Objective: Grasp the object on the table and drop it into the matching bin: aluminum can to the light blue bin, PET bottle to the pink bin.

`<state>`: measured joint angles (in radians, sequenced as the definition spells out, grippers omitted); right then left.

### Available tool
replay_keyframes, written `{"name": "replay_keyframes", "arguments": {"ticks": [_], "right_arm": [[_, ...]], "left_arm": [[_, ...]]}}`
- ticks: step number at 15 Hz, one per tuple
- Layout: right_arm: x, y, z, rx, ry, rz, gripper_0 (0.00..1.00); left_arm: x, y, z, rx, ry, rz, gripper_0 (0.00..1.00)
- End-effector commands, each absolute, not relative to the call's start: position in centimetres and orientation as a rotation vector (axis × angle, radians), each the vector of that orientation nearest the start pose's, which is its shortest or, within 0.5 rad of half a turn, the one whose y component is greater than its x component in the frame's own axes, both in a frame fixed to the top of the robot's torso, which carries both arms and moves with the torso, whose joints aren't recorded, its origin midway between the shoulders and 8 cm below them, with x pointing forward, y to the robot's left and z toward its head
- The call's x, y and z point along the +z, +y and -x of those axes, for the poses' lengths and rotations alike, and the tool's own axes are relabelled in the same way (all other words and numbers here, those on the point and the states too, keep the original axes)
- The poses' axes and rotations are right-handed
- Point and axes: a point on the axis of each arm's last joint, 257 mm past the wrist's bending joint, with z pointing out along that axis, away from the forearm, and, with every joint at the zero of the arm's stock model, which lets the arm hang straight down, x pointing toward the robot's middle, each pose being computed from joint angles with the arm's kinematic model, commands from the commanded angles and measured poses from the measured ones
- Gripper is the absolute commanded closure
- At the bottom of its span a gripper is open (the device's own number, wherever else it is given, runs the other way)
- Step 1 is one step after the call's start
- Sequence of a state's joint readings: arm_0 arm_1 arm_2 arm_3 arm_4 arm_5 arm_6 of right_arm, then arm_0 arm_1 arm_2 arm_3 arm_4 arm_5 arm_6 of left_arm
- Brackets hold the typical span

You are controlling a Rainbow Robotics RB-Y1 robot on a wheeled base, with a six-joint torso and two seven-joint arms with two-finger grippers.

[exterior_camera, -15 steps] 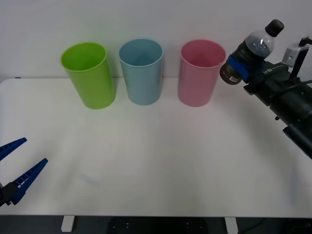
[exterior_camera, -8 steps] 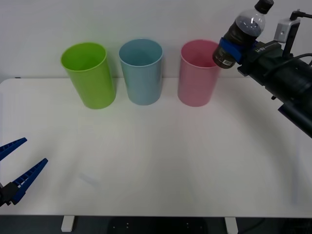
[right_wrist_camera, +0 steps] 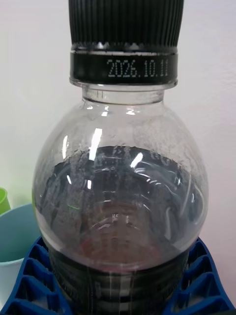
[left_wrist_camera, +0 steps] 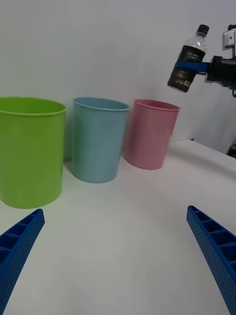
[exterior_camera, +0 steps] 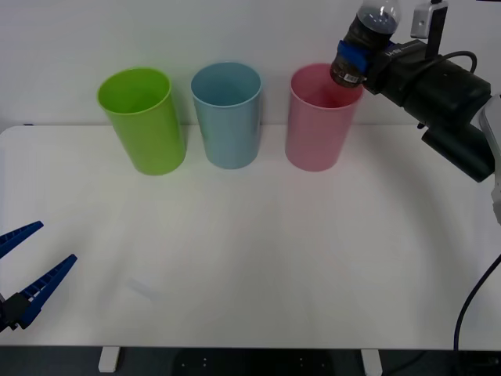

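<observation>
— Where is the PET bottle [exterior_camera: 366, 41]?

— In the air, clamped in the right gripper [exterior_camera: 354, 58], above the pink bin's [exterior_camera: 319, 117] right-hand rim near the far edge of the table [exterior_camera: 258, 251]. It leans a little, cap up. The blue ribbed fingers [right_wrist_camera: 29, 275] press on its lower body, around the dark label.

— What is it like up close?

— Clear rounded plastic shoulders, empty inside, a black ridged cap [right_wrist_camera: 126, 22] with a printed date on the ring beneath.

— Anything between it and the bin?

— Nothing lies between them; in the left wrist view the bottle's base hangs above the pink rim, apart from it.

— And around the bin?

— The light blue bin [exterior_camera: 227, 116] stands just beside it on the left, then a lime green bin [exterior_camera: 144, 121] farther left, all three in a row along the far edge. Smooth, slightly tapered plastic cylinders, open at the top.

— The other arm?

— The left gripper [exterior_camera: 22, 270] waits at the near left corner, its fingers spread apart, holding nothing.
</observation>
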<state>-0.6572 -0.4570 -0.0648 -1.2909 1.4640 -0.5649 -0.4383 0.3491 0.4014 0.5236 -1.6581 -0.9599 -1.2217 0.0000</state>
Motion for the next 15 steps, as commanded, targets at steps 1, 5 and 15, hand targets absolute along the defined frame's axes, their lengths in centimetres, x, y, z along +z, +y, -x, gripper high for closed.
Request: {"name": "replay_keyframes", "arguments": {"ticks": [1, 5, 15], "right_arm": [[1.7, -17.6, -67.2, 0.424, 1.378, 0.429, 1.00], [1.1, -17.0, -69.6, 0.403, 1.417, 0.413, 1.00], [0.3, -15.8, -71.5, 0.374, 1.448, 0.405, 1.00]], "left_arm": [[-16.9, 33.0, -34.2, -0.567, 1.441, -0.465, 0.00], [-16.9, 33.0, -34.2, -0.567, 1.441, -0.465, 0.00], [-16.9, 33.0, -34.2, -0.567, 1.441, -0.465, 0.00]]}}
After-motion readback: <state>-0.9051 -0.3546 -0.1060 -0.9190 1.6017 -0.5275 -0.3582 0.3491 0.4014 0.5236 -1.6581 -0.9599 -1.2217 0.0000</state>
